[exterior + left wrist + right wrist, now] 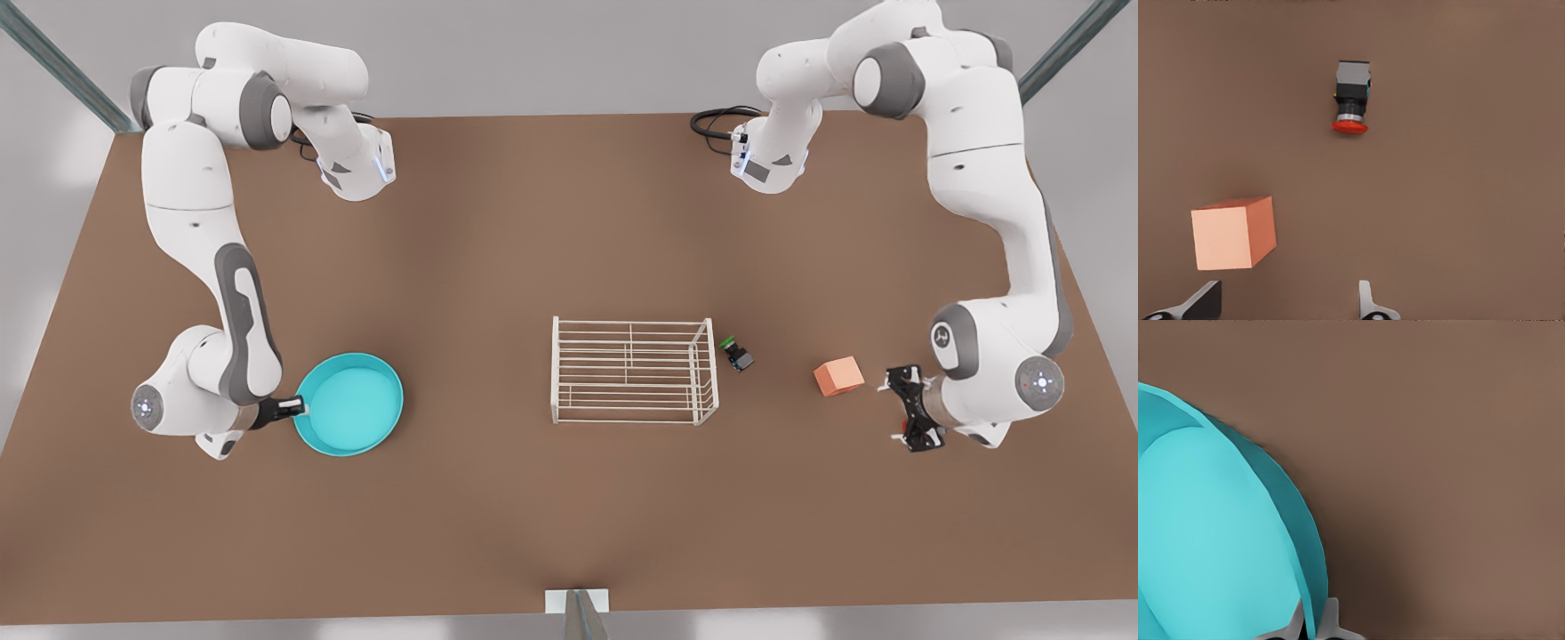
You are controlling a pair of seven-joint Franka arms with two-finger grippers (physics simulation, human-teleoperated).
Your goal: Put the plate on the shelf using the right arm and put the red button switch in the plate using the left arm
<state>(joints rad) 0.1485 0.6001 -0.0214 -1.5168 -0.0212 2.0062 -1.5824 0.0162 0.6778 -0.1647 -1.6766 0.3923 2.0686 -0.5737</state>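
The turquoise plate (348,404) lies on the brown table at the front view's left. My right gripper (289,407) is shut on its near rim; in the right wrist view the two fingers (1331,623) pinch the plate (1211,540) wall from both sides. The white wire shelf (633,371) stands at mid-table with nothing on it. The red button switch (1351,100) lies on its side on the table, beyond the orange cube. My left gripper (909,409) hovers open at the front view's right, just past the cube, with nothing between its fingertips (1286,303).
An orange cube (838,376) (1233,232) sits close to the left gripper. A green-capped switch (736,353) lies beside the shelf's right rail. Both arm bases stand at the table's far edge. A small bracket (578,602) sticks up at the front edge.
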